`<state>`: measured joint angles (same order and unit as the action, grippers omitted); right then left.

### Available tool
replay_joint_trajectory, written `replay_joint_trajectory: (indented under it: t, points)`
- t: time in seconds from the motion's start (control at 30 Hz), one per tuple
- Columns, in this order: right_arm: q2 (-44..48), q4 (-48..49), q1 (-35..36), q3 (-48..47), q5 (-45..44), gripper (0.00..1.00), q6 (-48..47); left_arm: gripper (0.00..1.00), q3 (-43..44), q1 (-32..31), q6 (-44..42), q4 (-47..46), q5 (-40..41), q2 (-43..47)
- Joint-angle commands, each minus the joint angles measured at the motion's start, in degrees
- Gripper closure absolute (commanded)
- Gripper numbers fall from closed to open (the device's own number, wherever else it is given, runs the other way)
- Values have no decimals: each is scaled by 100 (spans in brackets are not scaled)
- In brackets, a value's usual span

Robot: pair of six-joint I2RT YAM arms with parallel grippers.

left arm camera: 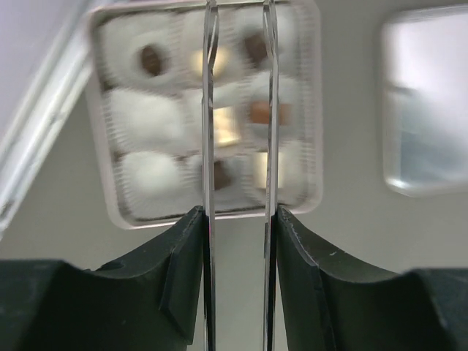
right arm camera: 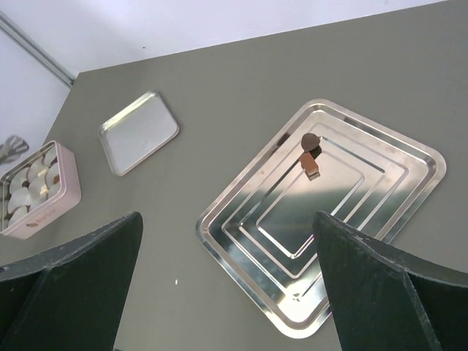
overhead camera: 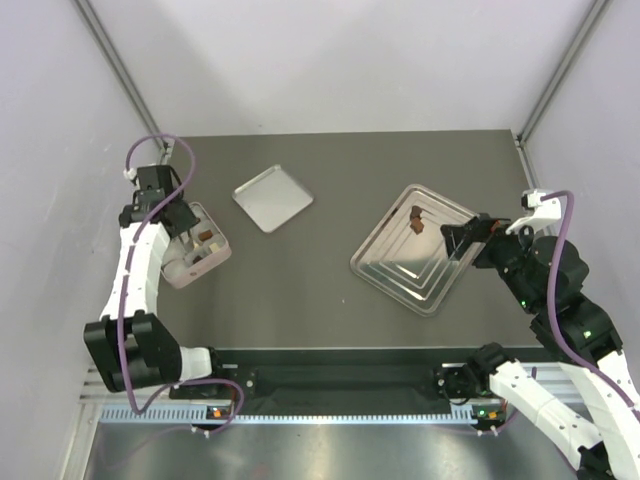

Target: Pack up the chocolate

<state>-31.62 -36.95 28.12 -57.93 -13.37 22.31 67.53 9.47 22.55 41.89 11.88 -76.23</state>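
Two brown chocolate pieces (overhead camera: 417,219) lie close together in the far part of the silver stepped tray (overhead camera: 400,278); in the right wrist view one is round and dark (right arm camera: 310,140), the other blocky (right arm camera: 311,163). A pink box (overhead camera: 216,262) of white paper cups stands at the left. It holds several brown (left arm camera: 151,60) and cream (left arm camera: 225,126) pieces. My left gripper (overhead camera: 188,232) hovers over the box, its thin metal fingers (left arm camera: 209,110) parted and holding nothing, with the cream piece below the gap. My right gripper (overhead camera: 458,240) is wide open at the tray's right edge.
A small silver tray (overhead camera: 272,197) lies flat at the back middle, between box and stepped tray; it also shows in the right wrist view (right arm camera: 139,131). White walls with metal corner posts close in the table on three sides.
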Motion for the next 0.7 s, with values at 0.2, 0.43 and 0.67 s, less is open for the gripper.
replay_joint_trajectory:
  t: [0.2, 0.43, 0.67]
  points:
    - [33, -23, 80, -175, -325, 0, 46, 54, 805, -2527, -137, -655, -986, -50]
    - [94, -49, 80, -175, -561, 0, -77, 54, 1052, -4390, 364, -1709, -715, -647]
    - [208, -14, 80, 10, -571, 0, -95, 50, 1649, -5368, 233, -2228, -573, -2053]
